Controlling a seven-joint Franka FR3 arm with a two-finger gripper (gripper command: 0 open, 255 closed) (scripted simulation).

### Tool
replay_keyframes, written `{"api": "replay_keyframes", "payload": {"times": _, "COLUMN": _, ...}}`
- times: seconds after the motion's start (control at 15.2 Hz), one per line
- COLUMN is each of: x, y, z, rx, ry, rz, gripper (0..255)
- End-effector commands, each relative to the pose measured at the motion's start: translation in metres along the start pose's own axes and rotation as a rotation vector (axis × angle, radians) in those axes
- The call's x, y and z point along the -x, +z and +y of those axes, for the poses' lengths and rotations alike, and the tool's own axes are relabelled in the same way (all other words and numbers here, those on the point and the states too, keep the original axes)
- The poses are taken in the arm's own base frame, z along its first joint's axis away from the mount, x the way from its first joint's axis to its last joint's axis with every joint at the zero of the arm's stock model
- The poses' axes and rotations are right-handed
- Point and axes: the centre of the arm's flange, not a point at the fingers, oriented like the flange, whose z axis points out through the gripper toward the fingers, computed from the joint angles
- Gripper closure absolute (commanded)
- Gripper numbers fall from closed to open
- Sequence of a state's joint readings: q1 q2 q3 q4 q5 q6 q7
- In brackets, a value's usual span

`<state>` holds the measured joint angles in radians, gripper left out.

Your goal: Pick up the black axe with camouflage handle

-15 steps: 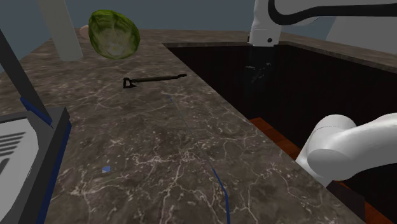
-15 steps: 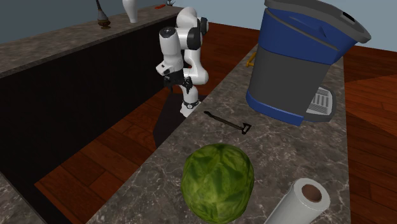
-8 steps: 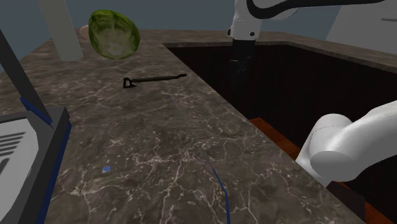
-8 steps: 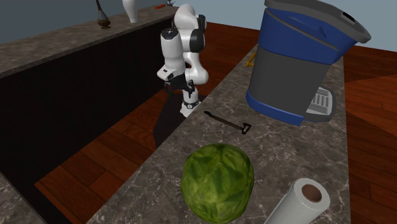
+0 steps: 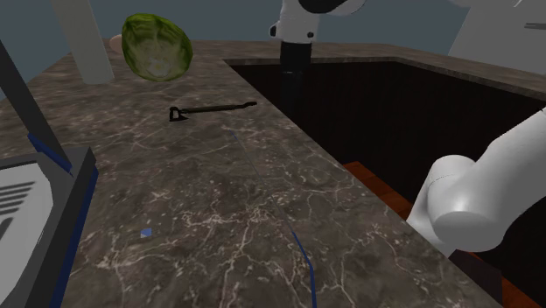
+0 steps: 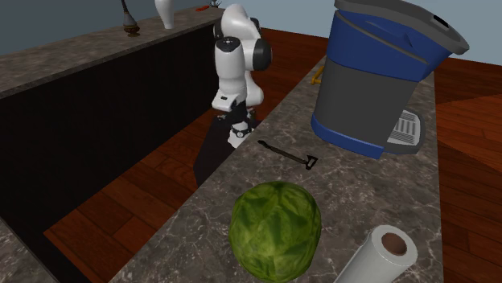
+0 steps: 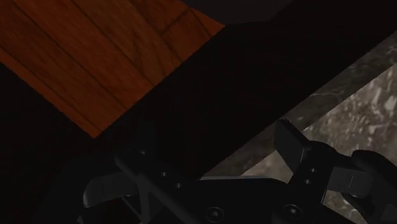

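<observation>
Early going for you: the axe (image 5: 213, 109) lies untouched on the counter (image 5: 219, 201), handle pointing toward the long edge, while your gripper (image 5: 291, 101) hangs just off that edge, fingers apart and empty, so approach, descent and grasp all remain.

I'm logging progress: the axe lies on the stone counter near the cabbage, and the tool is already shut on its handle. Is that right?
Not quite. The axe lies on the counter near the cabbage, but the tool is not on its handle: the shoulder view shows it hanging at the counter's edge, apart from the axe, touching nothing.
</observation>
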<state>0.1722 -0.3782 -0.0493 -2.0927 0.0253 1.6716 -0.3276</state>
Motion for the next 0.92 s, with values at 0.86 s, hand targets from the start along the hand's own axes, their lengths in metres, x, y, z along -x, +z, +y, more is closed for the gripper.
{"api": "replay_keyframes", "payload": {"times": 0.86, "x": -0.141, "y": -0.046, "z": -0.109, "rx": 0.043, "ry": -0.613, "rz": 0.089, "gripper": 0}}
